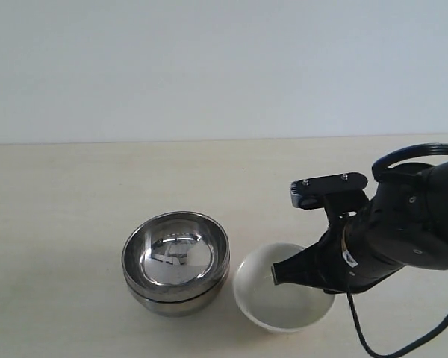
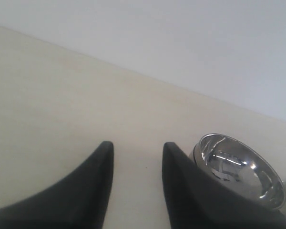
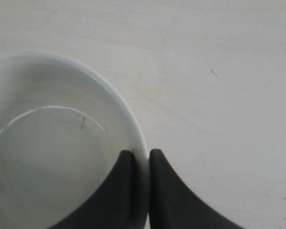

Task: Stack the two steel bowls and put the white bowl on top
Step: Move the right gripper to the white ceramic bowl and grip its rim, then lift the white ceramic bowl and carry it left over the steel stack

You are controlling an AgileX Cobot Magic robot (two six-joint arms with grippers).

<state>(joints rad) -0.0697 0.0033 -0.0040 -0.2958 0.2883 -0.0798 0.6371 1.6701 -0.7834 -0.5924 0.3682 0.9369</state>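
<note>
The two steel bowls (image 1: 175, 261) sat nested one inside the other on the table (image 1: 60, 194), with the rim of the lower one showing as a second band just under the rim of the upper. By that evidence, the first step of the task was complete.

The white bowl (image 1: 261, 297) stood upright on the table just beside the stack, on the right arm's side. It was near the steel bowls, but from the exterior view it could not be told whether it touched them. It had not yet been placed on top.

The right gripper (image 3: 142, 152) had its jaws clamped on the white bowl's rim, one jaw inside the bowl and one outside, with only the thin wall between them. The bowl's base appeared to rest on the table, so the lift looked not yet started.

The left gripper (image 2: 137, 145) was out of the exterior view. Its own camera showed its jaws apart and empty, with bare table between them and the steel stack close alongside.

Remaining work, as judged: lift the white bowl, carry it over the stack, lower it into the upper steel bowl, and release.
</note>
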